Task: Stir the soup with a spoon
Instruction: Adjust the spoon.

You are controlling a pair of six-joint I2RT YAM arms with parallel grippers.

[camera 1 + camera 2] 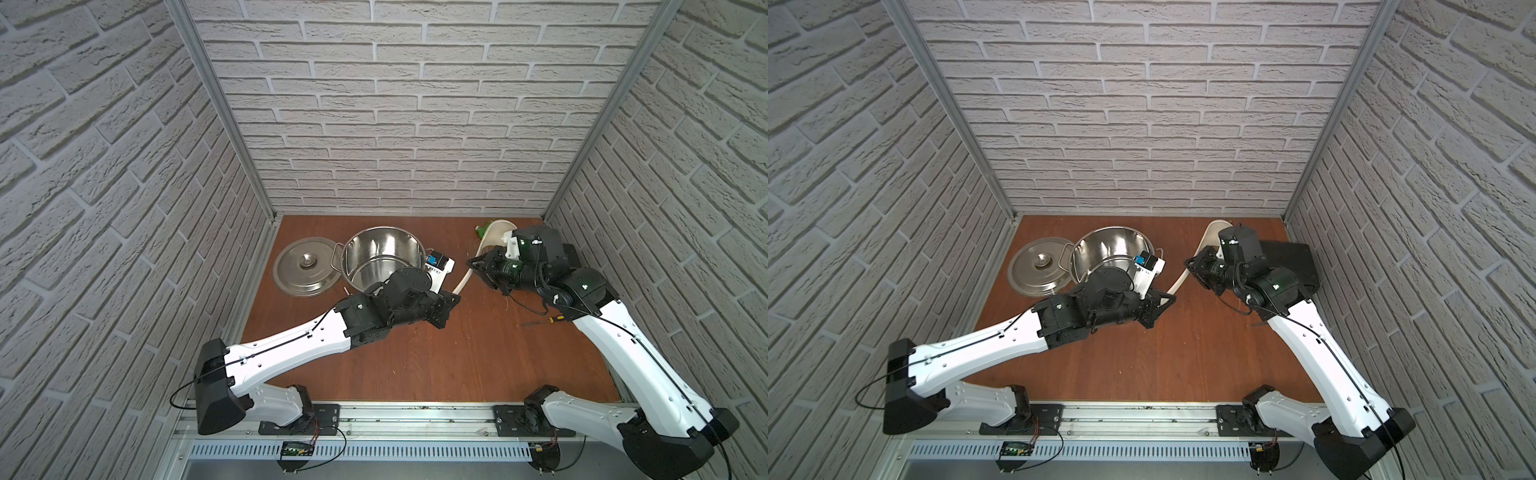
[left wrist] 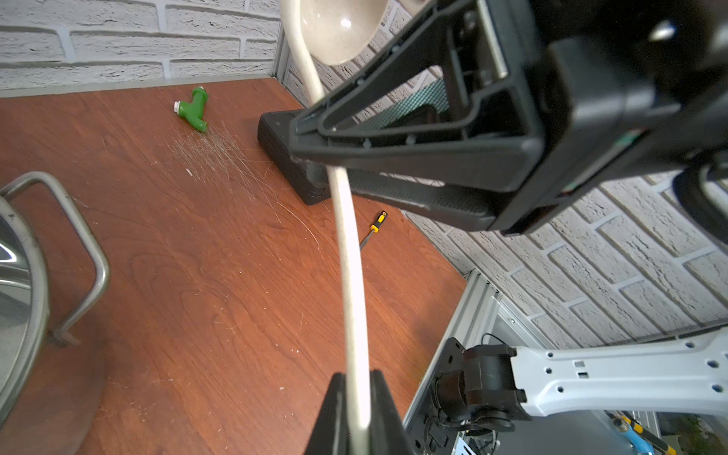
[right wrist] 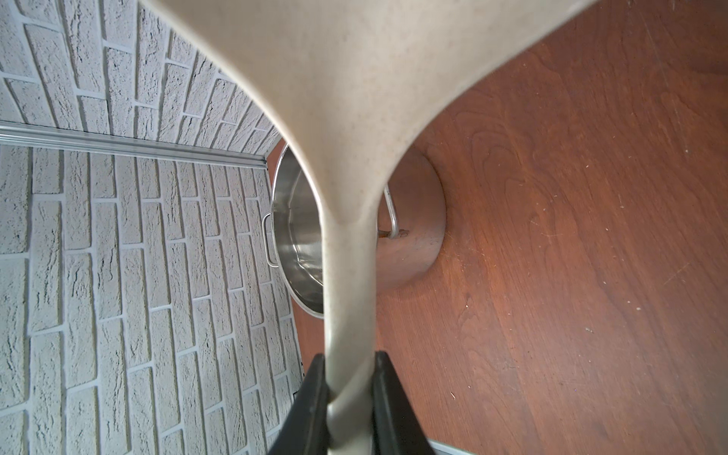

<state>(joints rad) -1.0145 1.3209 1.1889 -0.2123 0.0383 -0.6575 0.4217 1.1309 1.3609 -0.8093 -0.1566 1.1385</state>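
Ladle (image 2: 346, 236) clamped by left pincer (image 2: 357, 376) and right pincer (image 3: 348, 358), beside pot (image 1: 374, 245), above bare table (image 1: 457, 353).

Cream ladle (image 2: 346, 236) held aloft beside the upright, uncovered shiny steel stockpot (image 1: 382, 245).

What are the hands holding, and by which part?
Both hold the ladle: the right hand grips the handle near the bowl, the left hand grips it near the free end.

Robot test booth, faux-brick panel walls (image 1: 415, 124), aluminium frame (image 1: 220, 108), wooden tabletop (image 1: 415, 353)
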